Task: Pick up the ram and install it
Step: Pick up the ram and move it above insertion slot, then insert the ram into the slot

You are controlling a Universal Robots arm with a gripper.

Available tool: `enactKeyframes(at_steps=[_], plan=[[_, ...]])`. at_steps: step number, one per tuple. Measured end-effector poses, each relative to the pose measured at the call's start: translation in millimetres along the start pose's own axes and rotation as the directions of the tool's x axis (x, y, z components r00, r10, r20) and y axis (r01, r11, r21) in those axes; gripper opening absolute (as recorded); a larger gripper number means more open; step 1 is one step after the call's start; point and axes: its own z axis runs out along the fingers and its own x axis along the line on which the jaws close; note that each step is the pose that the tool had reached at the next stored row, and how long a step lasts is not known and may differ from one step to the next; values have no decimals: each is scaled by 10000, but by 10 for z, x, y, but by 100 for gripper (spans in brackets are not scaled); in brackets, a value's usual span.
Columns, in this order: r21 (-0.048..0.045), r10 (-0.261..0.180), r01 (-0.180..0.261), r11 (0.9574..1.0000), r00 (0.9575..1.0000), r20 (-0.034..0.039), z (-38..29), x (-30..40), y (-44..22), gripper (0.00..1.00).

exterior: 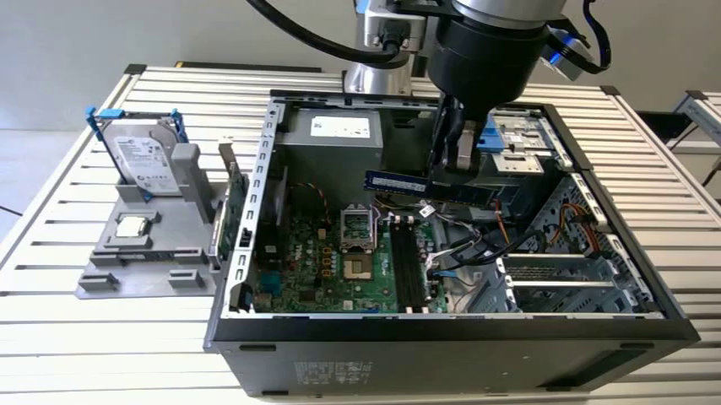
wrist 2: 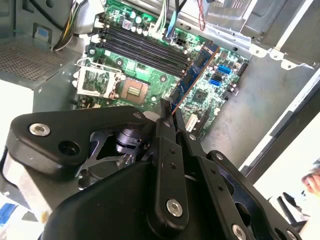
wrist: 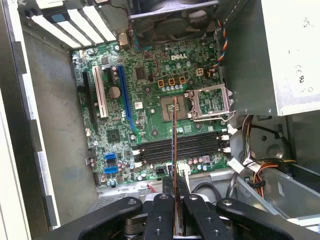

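My gripper (exterior: 457, 175) hangs inside the open computer case (exterior: 451, 325), shut on the ram (exterior: 426, 186). The ram is a slim dark blue stick held level above the green motherboard (exterior: 327, 261). The first wrist view catches the ram edge-on (wrist 2: 192, 75) (wrist: 174, 145), running out from between the black fingers (wrist 2: 165, 130) (wrist: 162, 210). The black memory slots (exterior: 406, 266) (wrist 2: 140, 47) (wrist: 190, 148) lie below it on the board, beside the open processor socket (wrist: 210, 102). The stick sits above the slots and apart from them.
On the exterior view's left, a grey fixture (exterior: 113, 278) holds a silver hard drive in a blue frame (exterior: 147, 156) and a small square chip (exterior: 133, 226). Coloured cables (exterior: 485, 245) and drive bays (exterior: 518, 143) crowd the case beside the slots. The power supply (exterior: 338, 126) sits at the back.
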Motion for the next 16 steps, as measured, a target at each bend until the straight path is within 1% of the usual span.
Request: enactKeyframes(at_steps=[7, 16], plan=[[-14, 551, -551, 9985, 9985, 6, 0, 0, 0, 0], [-30, 1161, -1161, 9932, 9932, 10, 0, 0, 0, 0]])
